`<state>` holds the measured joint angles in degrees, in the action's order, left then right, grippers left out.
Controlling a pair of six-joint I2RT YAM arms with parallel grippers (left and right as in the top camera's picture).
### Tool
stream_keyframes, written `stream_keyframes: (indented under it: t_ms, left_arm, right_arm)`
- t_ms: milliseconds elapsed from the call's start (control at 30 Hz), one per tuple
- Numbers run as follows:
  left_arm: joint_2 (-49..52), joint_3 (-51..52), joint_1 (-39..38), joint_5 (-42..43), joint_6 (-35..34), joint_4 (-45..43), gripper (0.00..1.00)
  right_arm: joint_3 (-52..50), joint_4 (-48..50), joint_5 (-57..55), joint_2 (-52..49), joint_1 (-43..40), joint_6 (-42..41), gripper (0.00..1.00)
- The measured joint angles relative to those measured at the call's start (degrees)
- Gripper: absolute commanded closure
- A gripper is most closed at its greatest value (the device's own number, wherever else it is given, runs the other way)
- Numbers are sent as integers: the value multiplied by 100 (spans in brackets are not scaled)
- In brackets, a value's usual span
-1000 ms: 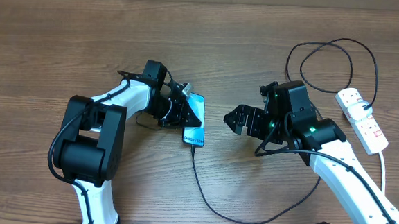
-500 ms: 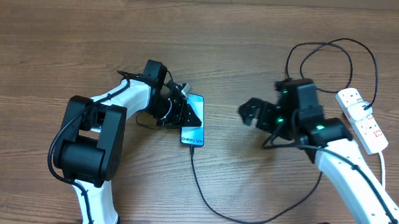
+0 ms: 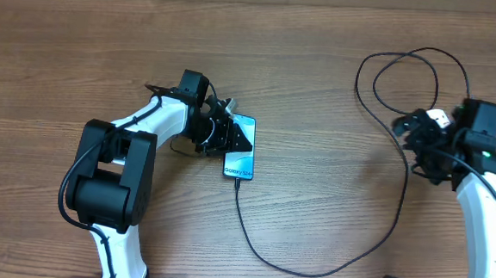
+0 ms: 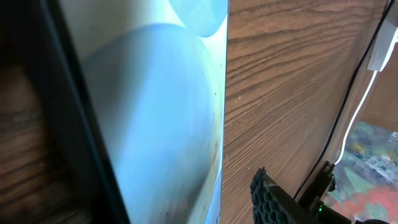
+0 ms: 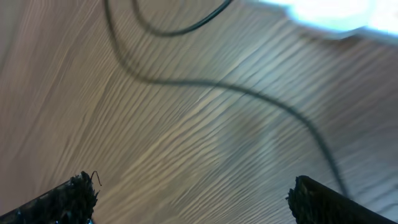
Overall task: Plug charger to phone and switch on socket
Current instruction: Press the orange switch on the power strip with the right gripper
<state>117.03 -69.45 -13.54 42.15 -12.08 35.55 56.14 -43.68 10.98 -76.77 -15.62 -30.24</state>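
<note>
The phone [image 3: 240,160] lies on the table with its teal screen up. The black charger cable [image 3: 309,272] runs from the phone's near end [image 3: 239,182] in a long loop to the right and back. My left gripper [image 3: 229,136] reaches over the phone's left edge to its middle. In the left wrist view the screen [image 4: 155,106] fills the space between the jaws, and one finger [image 4: 273,199] stands clear of the phone's edge. My right gripper [image 3: 414,132] is open wide [image 5: 199,205] over the white socket strip [image 3: 439,118], which it mostly hides. The strip shows blurred in the right wrist view [image 5: 329,12].
The cable coils in loops [image 3: 407,71] at the back right, near the right gripper. The wooden table [image 3: 333,161] lies between the two arms. The cable crosses the right wrist view [image 5: 249,93].
My right arm has swung from the table's middle to the far right, over the socket strip. The left gripper and the phone have shifted only slightly.
</note>
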Motion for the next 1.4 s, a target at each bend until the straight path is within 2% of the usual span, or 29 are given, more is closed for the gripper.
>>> stream_keyframes:
  t_ms: [200,300,400,500,700,833,967,1133,1400]
  left_arm:
    - [-39,-26,0,-201,-2,98,56]
    - [-70,-50,0,-348,0,203,53]
    - [-114,-81,0,-514,0,334,52]
    - [-140,-107,0,-656,0,428,51]
    - [-168,-111,0,-763,-2,455,50]
    - [-177,-116,0,-772,0,463,44]
    - [-192,-140,0,-796,-2,498,43]
    - [-205,-160,0,-909,-2,577,41]
    - [-275,-199,0,-1228,-271,688,32]
  right_arm:
    - [0,7,-704,0,-328,-11,0]
    - [0,136,-1069,-2,-402,-20,7]
    - [7,326,-1384,-70,-459,-46,26]
    - [13,459,-1606,-350,-570,-39,32]
    - [13,638,-1751,-1095,-920,-39,33]
    - [13,914,-1757,-1255,-1180,-42,36]
    - [13,1276,-1770,-1255,-1388,-11,39]
    - [13,1729,-1786,-1261,-1436,205,51]
    - [13,2170,-1805,-1445,-1436,479,51]
